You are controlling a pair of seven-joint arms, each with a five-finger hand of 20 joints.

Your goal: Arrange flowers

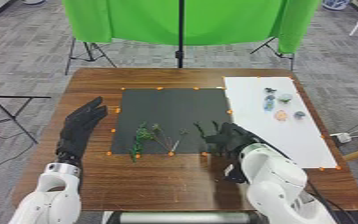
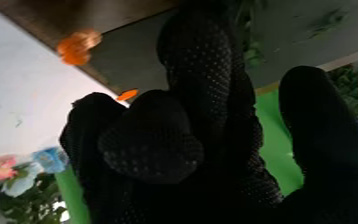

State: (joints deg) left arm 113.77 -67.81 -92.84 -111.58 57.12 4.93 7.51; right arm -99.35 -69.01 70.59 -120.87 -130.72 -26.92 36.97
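Green stem [image 1: 198,128] just beyond the right hand [image 1: 232,137], grip unclear, other stems [image 1: 143,134] left of it

Green stem [image 1: 137,143], long and leafy, lying lengthwise on the left part of the dark mat [image 1: 162,107], its near end crossing the mat's near edge; beside it, thin branching sprigs [image 1: 158,134] converge toward that edge. On the white sheet [image 1: 291,145], loose blooms lie in a loose cluster: a peach bloom [image 1: 280,115], a blue bloom [image 1: 269,105], a pale green bloom [image 1: 285,98] and a grey-blue bloom [image 1: 300,115].
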